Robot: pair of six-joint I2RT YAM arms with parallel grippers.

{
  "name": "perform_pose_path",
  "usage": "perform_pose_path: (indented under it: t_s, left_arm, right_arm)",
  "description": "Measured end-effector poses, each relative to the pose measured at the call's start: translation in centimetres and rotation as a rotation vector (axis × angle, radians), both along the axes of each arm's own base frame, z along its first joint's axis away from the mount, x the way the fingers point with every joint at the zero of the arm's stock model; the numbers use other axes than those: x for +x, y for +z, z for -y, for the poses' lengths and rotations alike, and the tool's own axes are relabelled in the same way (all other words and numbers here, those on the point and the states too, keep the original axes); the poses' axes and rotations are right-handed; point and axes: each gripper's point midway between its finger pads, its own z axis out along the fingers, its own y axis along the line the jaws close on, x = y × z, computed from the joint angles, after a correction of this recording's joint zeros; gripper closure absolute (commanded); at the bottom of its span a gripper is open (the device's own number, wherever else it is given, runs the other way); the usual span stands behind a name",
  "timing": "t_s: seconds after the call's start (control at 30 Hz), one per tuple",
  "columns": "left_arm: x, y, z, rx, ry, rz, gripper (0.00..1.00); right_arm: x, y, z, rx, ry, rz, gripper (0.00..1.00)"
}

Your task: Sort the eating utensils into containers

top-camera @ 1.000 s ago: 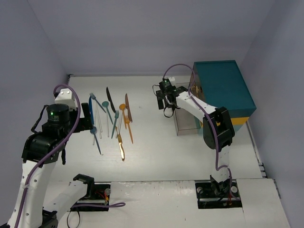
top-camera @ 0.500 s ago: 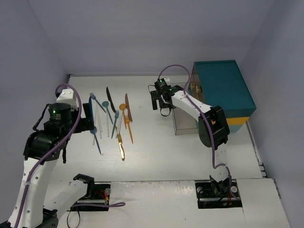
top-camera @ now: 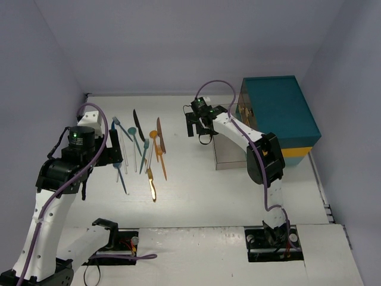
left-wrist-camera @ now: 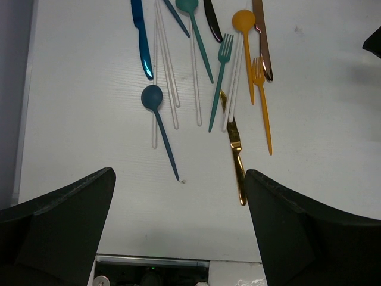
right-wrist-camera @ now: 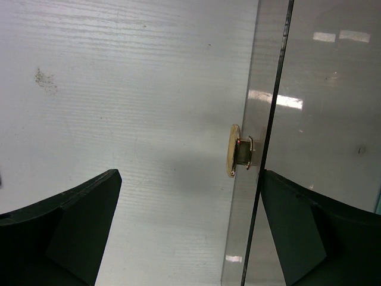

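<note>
Right gripper (right-wrist-camera: 190, 176): jaws spread wide, holding nothing. I have it facing the small brass knob (right-wrist-camera: 233, 151) on the left face of the clear box (top-camera: 232, 152), and I am drawing the box open with a finger hooked behind that face.
Left gripper (left-wrist-camera: 178, 173): jaws wide and empty, hanging well left of the box, over the utensils (left-wrist-camera: 199, 47), ready to pick one.
Utensils: about a dozen, flat on the table (top-camera: 190, 190) in a loose row, well left of the box; none in it that I can see.
Teal chest (top-camera: 277, 110): just right of the box.

Glossy plastic utensils (left-wrist-camera: 225, 52) on a matt, grained table (left-wrist-camera: 89, 119); clear, reflective container (right-wrist-camera: 321, 119).
</note>
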Motion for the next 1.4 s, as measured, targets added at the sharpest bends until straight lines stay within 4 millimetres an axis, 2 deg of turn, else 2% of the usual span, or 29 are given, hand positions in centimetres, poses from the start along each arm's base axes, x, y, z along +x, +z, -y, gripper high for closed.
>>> perform_pose_path:
  t_s: [0.2,0.37,0.5,0.57,0.6,0.73,0.77,0.87,0.93,1.0,1.13,1.23,1.4]
  left_arm:
    - [-0.1,-0.2,0.5,-0.033,-0.004,-0.008,0.12]
    - [-0.3,-1.5,1.2,-0.081,0.003,-0.050,0.12]
    - [-0.3,-2.7,2.2,-0.141,0.020,-0.094,0.12]
    - [-0.4,-3.6,3.1,-0.170,0.026,-0.129,0.12]
    - [-0.5,-4.1,3.5,-0.179,0.025,-0.147,0.12]
    - [-0.8,-6.4,5.6,-0.193,0.024,-0.226,0.12]
    - [-0.8,-7.0,6.2,-0.193,0.023,-0.243,0.12]
    - [-1.2,-8.6,7.6,-0.182,0.033,-0.284,0.12]
    - [-1.3,-9.7,8.4,-0.174,0.043,-0.304,0.16]
    - [-1.3,-11.1,9.1,-0.168,0.056,-0.325,0.23]
    - [-1.5,-14.3,10.1,-0.142,0.089,-0.390,0.40]
    - [-1.3,-16.3,10.5,-0.123,0.122,-0.432,0.43]
    - [-0.8,-18.6,10.5,-0.098,0.166,-0.457,0.46]
  right_arm:
    - [0.3,0.0,-0.1,-0.005,-0.007,-0.004,0.01]
    - [0.3,0.0,0.0,-0.012,-0.010,0.001,0.00]
    - [0.5,1.5,0.1,-0.013,-0.010,0.036,0.00]
    - [0.5,3.9,0.1,0.004,-0.003,0.090,0.00]
    - [0.3,5.7,0.2,0.016,0.000,0.126,0.00]
    - [-1.1,14.6,1.5,0.089,-0.003,0.297,0.00]
    - [-1.7,16.8,2.1,0.109,-0.006,0.345,0.00]
    - [-3.9,21.7,4.5,0.151,-0.029,0.444,0.00]
    - [-5.1,23.4,6.3,0.169,-0.050,0.483,0.00]
    - [-6.2,23.8,8.2,0.167,-0.073,0.496,0.00]
    - [-8.3,22.8,11.2,0.147,-0.110,0.484,0.00]
    - [-10.1,22.2,12.9,0.133,-0.124,0.476,0.00]
    - [-12.8,23.7,14.7,0.149,-0.127,0.528,0.00]
